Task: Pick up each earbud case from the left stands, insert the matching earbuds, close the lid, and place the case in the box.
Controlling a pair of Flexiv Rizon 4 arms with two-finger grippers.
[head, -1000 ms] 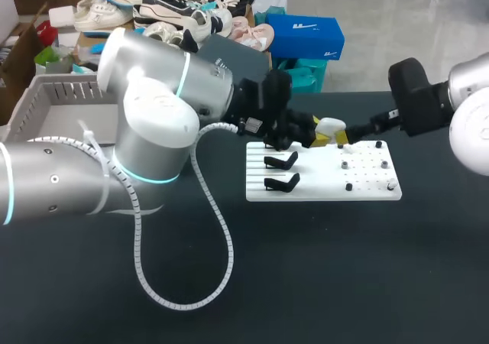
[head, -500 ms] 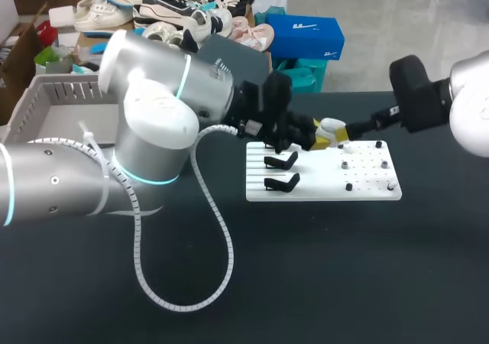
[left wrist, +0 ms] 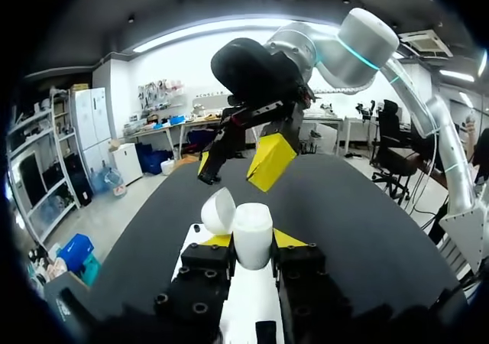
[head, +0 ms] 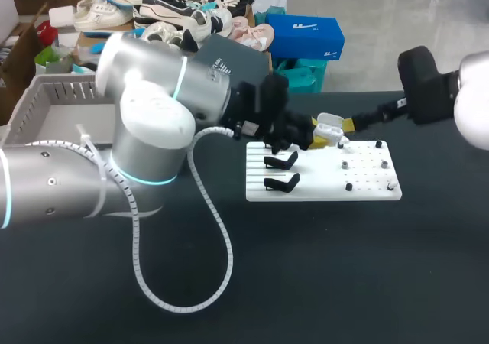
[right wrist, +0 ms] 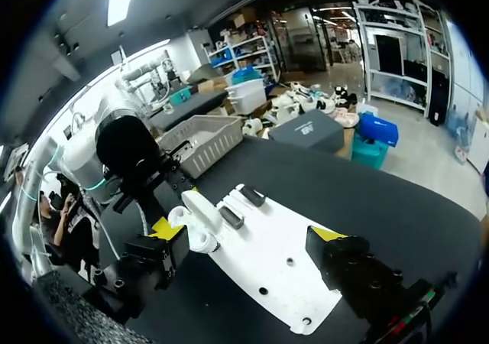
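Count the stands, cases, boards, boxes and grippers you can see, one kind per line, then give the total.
stands: 3
case: 1
board: 1
boxes: at least 5
grippers: 2, the left gripper and the right gripper
Total: at least 12

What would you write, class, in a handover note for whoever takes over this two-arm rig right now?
Left gripper: shut on the small white plastic earbud case, lid open, held above the white pegged board.
Right gripper: open, just ahead of the case.
Done: case lifted; two black stands empty.
Unclear: whether the case is filled.
To do: close lid, place case in the grey slatted box.
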